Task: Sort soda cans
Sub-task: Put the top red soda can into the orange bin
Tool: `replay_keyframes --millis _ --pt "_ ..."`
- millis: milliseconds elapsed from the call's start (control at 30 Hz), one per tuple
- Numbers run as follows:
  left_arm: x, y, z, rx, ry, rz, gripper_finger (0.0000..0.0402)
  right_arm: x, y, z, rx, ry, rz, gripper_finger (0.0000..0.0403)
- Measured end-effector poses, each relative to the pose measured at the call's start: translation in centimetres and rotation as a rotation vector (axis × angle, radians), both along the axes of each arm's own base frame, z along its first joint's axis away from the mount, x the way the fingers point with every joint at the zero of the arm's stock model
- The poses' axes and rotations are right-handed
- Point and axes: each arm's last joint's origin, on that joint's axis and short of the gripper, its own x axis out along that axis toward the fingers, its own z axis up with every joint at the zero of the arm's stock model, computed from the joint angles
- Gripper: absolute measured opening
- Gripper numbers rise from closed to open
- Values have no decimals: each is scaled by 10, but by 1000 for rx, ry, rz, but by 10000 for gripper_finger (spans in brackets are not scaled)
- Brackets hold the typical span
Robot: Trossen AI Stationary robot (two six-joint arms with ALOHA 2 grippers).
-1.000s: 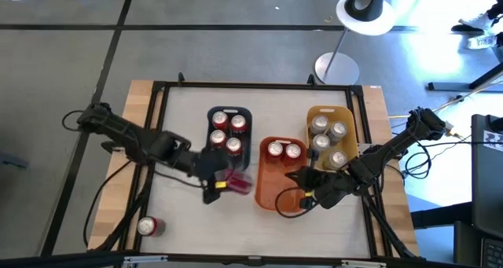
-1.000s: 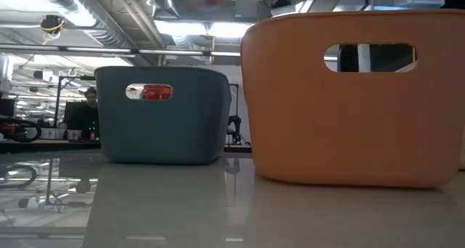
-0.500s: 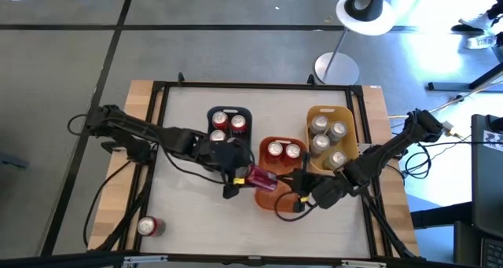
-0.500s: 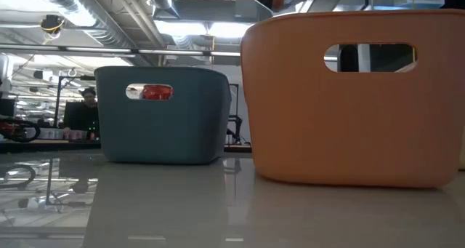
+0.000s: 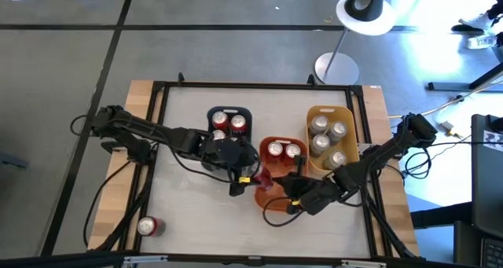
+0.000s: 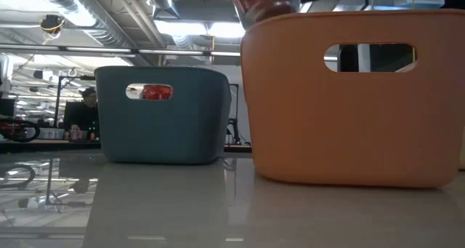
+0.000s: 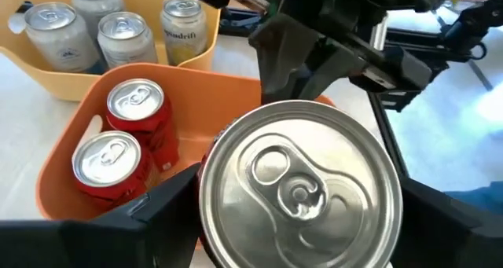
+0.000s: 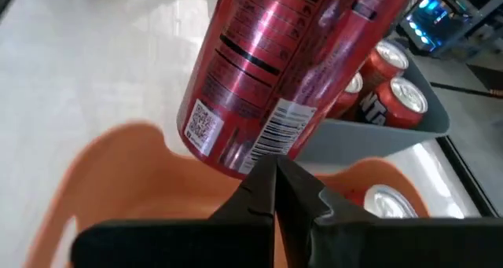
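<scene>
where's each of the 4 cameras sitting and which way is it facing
High: overhead, straight down on the table; both arms show.
Low: at tabletop height, level across at the orange bin and grey bin; held red can at top.
Left wrist: on the left arm, looking past the left gripper, shut on the red can, over the orange bin; right arm beyond.
Right wrist: on the right arm, past the shut right gripper at that can.
Shared: both wrist views show the held can.

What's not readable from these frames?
- Orange bin contents: low view, its own wall hides them.
- Held red can in the high view: left pincer and arm cover most of it.
- Grey bin can count: high view, left arm overlaps its near end.
- Right pincer contact with the can: right wrist view, unclear.
</scene>
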Motion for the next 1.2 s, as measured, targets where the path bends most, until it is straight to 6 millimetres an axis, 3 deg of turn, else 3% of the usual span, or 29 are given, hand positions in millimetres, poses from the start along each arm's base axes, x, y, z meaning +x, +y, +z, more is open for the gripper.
replay_keyframes --millis 133,367,533,867,1000,1200 --pt "11 2 -10 10 4 14 299 -10 -5 8 -37 93 -5 5" --pt "33 5 -33 15 9 33 299 -48 -17 45 3 209 -110 5" --pt "53 6 -53 -38 -13 62 299 -67 -24 60 19 186 -155 5" --pt "99 3 -71 -3 59 63 299 -70 -25 60 -6 176 -172 5" --pt "117 5 -89 23 159 67 299 -71 -26 60 -38 166 -193 5" --pt "129 13 -102 36 171 80 299 -72 -27 59 -20 181 -199 5"
